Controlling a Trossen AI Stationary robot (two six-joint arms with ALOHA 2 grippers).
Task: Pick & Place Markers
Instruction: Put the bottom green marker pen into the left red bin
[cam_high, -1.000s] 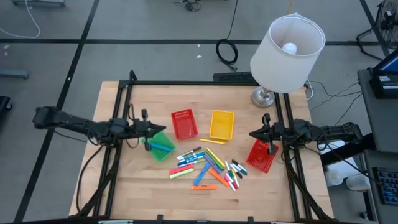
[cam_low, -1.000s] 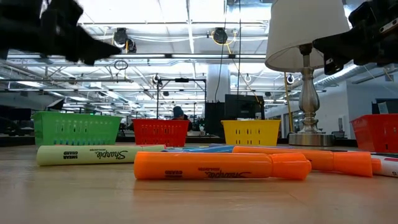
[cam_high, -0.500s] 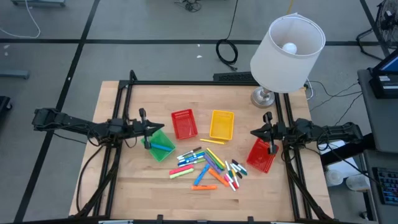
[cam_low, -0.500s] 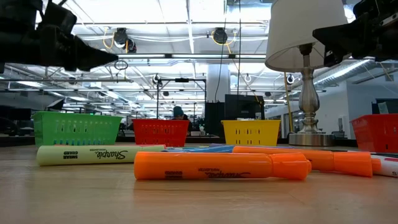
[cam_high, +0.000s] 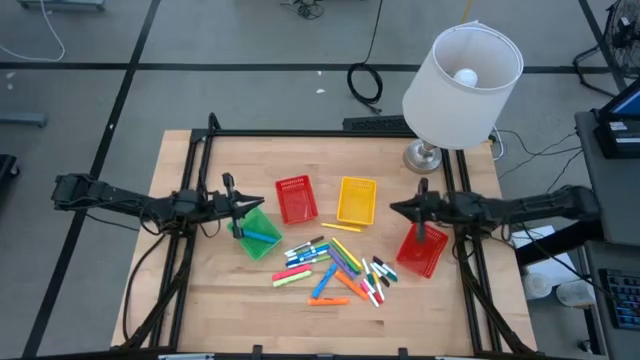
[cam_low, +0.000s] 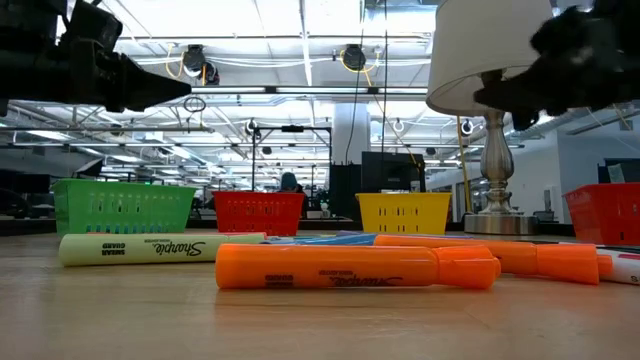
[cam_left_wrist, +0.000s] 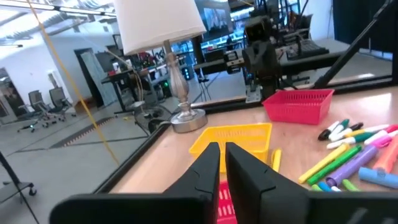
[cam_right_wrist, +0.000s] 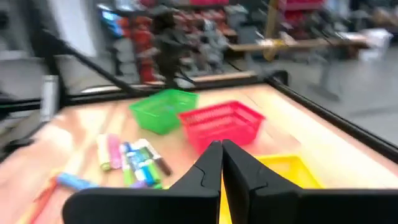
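Left arm: extended level from the table's left edge toward the centre, clear of the surface. Left gripper (cam_high: 248, 205) points inward; in its wrist view the fingers (cam_left_wrist: 205, 168) stand a narrow slit apart, nothing between them. Right arm: extended level from the right edge, likewise raised. Right gripper (cam_high: 397, 209) points inward; its fingers (cam_right_wrist: 210, 163) lie pressed together, gripping nothing

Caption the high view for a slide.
Markers piled below four baskets; left gripper over green basket, right gripper beside yellow basket.
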